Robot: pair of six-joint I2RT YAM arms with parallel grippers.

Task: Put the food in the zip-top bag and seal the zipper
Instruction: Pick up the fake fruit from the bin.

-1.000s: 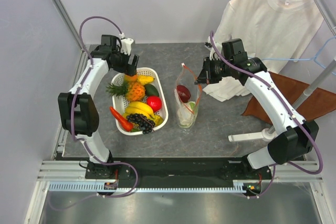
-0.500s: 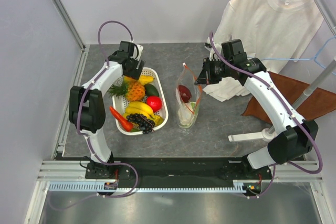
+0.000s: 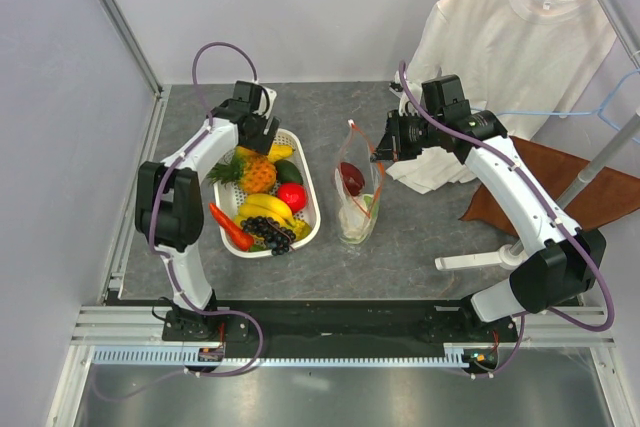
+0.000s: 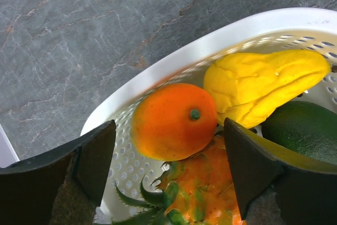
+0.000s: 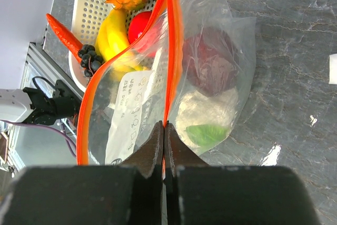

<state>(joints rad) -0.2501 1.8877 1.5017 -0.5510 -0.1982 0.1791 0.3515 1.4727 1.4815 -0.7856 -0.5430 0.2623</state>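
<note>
Nearest, resting in white mesh plastic basket (image 4: 174, 59) on grey stone-look table (image 3: 420, 247): long red chili (image 3: 230, 227), dark grape bunch (image 3: 268, 232), yellow bananas (image 3: 262, 209), red round fruit (image 3: 293, 197), spiky orange pineapple (image 3: 258, 175). Probably light, hard and smooth, apt to roll or slip; best pinched across the middle. Alongside, standing on the table: clear floppy zip-top plastic bag (image 5: 237, 40), with dark red round piece (image 5: 210, 67) and pale green cabbage (image 5: 205, 111) inside. Thin, limp, slippery film, so best held by stiffer red-orange zipper strip (image 5: 172, 40) only. Right tool (image 5: 164, 140) clamped together on one lip of that strip, holding mouth up and gaping. Farthest, left tool (image 4: 168, 167) with jaws apart over round orange fruit (image 4: 174, 121), beside knobbly yellow fruit (image 4: 263, 85) and dark green fruit (image 4: 305, 130). Worth gripping across widest part, clear of basket rim and pineapple leaves.
</note>
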